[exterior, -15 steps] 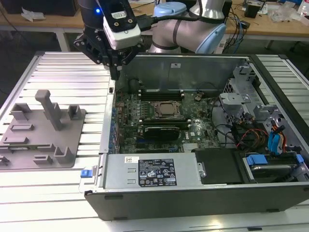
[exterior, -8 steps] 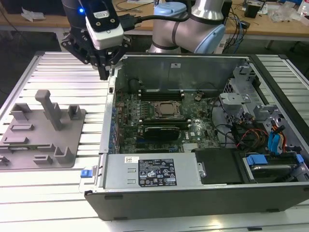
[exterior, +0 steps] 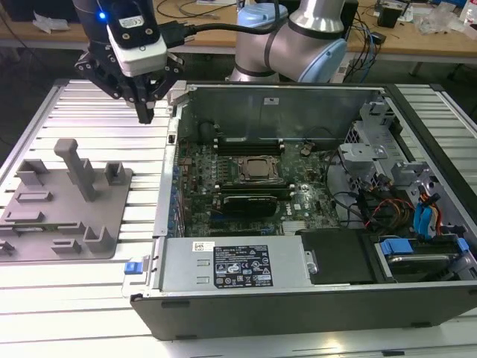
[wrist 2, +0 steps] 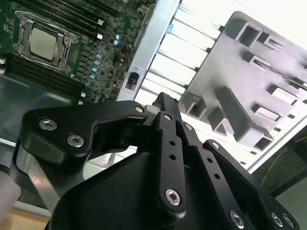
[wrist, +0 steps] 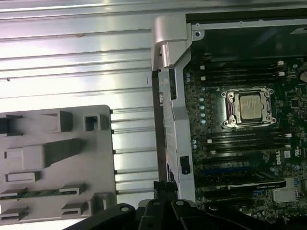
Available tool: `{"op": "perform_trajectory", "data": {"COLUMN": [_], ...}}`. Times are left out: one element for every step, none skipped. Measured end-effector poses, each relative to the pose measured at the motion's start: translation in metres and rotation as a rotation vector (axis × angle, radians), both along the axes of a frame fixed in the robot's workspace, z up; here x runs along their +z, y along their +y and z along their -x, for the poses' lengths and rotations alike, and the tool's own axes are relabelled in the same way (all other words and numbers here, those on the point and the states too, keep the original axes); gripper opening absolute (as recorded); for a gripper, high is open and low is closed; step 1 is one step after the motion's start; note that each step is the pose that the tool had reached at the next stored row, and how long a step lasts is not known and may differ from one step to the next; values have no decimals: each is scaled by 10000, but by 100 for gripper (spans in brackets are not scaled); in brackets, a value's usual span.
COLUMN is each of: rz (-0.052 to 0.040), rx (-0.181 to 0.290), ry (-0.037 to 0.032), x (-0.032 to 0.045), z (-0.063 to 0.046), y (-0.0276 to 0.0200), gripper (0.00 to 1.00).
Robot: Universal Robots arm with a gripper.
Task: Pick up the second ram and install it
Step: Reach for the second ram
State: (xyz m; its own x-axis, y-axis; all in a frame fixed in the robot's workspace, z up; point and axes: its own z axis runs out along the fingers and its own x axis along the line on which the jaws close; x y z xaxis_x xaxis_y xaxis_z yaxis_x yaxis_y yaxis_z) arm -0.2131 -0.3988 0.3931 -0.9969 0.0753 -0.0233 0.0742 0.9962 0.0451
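Green stick: the second ram (wrist: pixel 42 193), a long, thin, flat circuit-board strip, sits in a slot of the grey plastic tray (wrist: pixel 62 177) with upright posts.
Pincer: black gripper (exterior: pixel 147 115) is clenched, tips together, nothing between them!
Position: it hangs over the ribbed aluminium table (exterior: pixel 89 112), far side, between the tray and the open metal computer case (exterior: pixel 276 104), well apart from the ram.
Board: square silver CPU socket (exterior: pixel 259 170) sits mid-case, long black memory slots (exterior: pixel 250 147) just beside it.
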Motion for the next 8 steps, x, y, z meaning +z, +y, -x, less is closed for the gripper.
{"op": "perform_trajectory", "data": {"rz": [0, 0, 0, 0, 0, 0, 0, 0], "rx": [0, 0, 0, -1, 0, 0, 1, 1], "ry": [0, 0, 0, 0, 0, 0, 0, 0], "x": [0, 0, 0, 0, 0, 0, 0, 0], "z": [8, 20, 33, 44, 64, 80, 91, 109], "y": [0, 0, 0, 0, 0, 0, 0, 0], "gripper": [8, 8, 8, 8, 8, 8, 8, 8]}}
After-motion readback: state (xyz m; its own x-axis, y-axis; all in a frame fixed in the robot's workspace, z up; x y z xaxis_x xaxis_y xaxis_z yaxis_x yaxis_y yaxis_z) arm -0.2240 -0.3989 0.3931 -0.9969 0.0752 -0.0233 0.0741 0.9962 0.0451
